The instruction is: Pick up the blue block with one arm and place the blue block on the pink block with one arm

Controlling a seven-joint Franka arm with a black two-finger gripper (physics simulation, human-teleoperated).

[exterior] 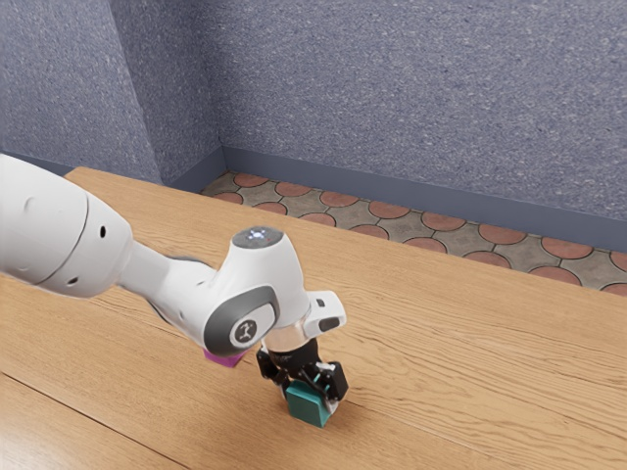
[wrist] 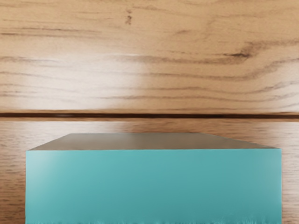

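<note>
Exterior view | gripper (exterior: 306,384) looks clamped on blue block (exterior: 310,405), down at the table (exterior: 441,323) | pink block (exterior: 225,359) close by, under my arm | risk: a shallow lift would clip and shove it.

- A plain indoor room, computer-rendered, of no clear trade.
- A broad plank worktop (exterior: 460,323) of pale wood lies near.
- Speckled blue-grey walls (exterior: 411,88) meet at a far corner.
- A dark skirting board (exterior: 392,188) edges a floor (exterior: 441,233) of round terracotta tiles.
</note>
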